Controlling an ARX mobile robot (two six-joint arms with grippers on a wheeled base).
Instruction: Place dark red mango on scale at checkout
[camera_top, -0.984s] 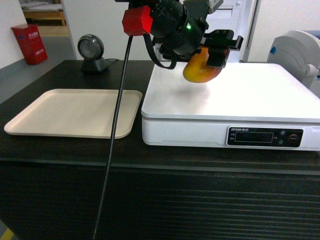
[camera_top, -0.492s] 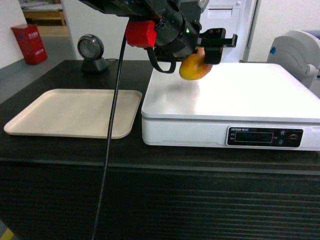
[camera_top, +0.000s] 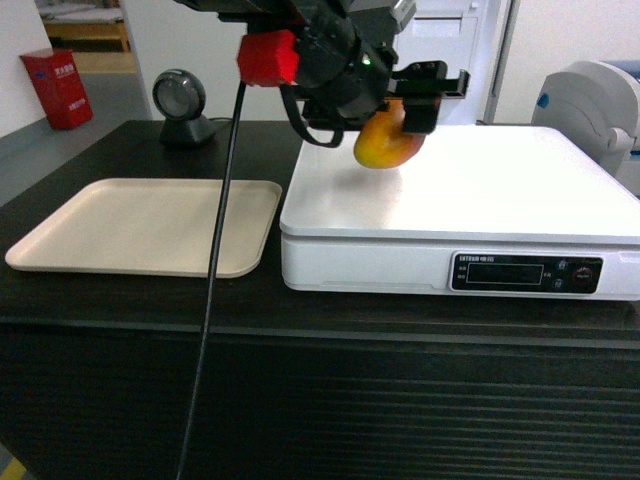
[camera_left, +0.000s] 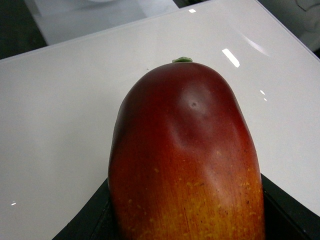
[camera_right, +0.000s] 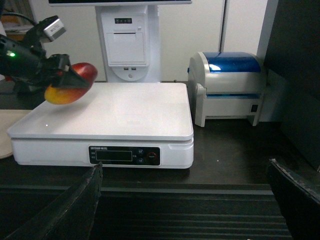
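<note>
Hanging above the rear left part of the scale (camera_top: 460, 185), the dark red mango (camera_top: 385, 145) is clamped in the left gripper (camera_top: 400, 105), clear of the glossy white top. It looks smooth-skinned, fairly heavy and easily bruised, so a gentle squeeze across its broad middle seems safest. The right gripper (camera_right: 185, 200) sits low in front of the scale, spread wide and empty. Left of the scale, a beige tray (camera_top: 140, 225) lies on the worktop (camera_top: 250, 300).
</note>
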